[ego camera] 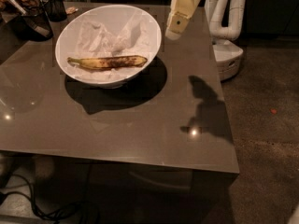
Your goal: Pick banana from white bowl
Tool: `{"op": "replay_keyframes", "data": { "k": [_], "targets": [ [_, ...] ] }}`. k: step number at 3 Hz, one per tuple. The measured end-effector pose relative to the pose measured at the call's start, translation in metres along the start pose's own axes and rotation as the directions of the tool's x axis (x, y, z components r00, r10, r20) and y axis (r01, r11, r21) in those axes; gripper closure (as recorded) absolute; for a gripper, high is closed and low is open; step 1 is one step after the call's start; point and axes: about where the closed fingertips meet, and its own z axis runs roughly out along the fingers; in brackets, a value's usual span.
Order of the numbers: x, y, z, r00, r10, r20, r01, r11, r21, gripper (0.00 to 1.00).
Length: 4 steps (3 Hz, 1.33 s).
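The banana (108, 62), yellow with heavy brown spotting, lies lengthwise in the white bowl (70, 34), which is lined with crumpled white paper and stands on the grey table at the back left. My gripper (176, 26), cream-coloured, hangs above the table just right of the bowl's rim, apart from the banana. Its shadow falls on the table at the right.
Dark cups (35, 20) and clutter stand at the table's back left corner. The white arm base (227, 27) stands on the floor right of the table. The grey table (140, 125) ends at its right edge near the brown floor.
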Motion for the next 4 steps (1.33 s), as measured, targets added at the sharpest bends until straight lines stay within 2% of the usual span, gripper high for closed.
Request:
{"op": "replay_keyframes", "data": {
  "k": [1, 2, 3, 4],
  "targets": [
    [-0.022, -0.003, 0.017, 0.999, -0.03, 0.018, 0.031, 0.9983, -0.05, 0.0],
    [-0.043, 0.0, 0.043, 0.998, -0.051, 0.025, 0.054, 0.9917, -0.116, 0.0],
    [-0.059, 0.005, 0.065, 0.999, -0.04, 0.022, 0.043, 0.9852, -0.166, 0.0],
    [-0.065, 0.007, 0.079, 1.0, -0.002, -0.005, 0.001, 0.9822, -0.188, 0.0]
  ]
}}
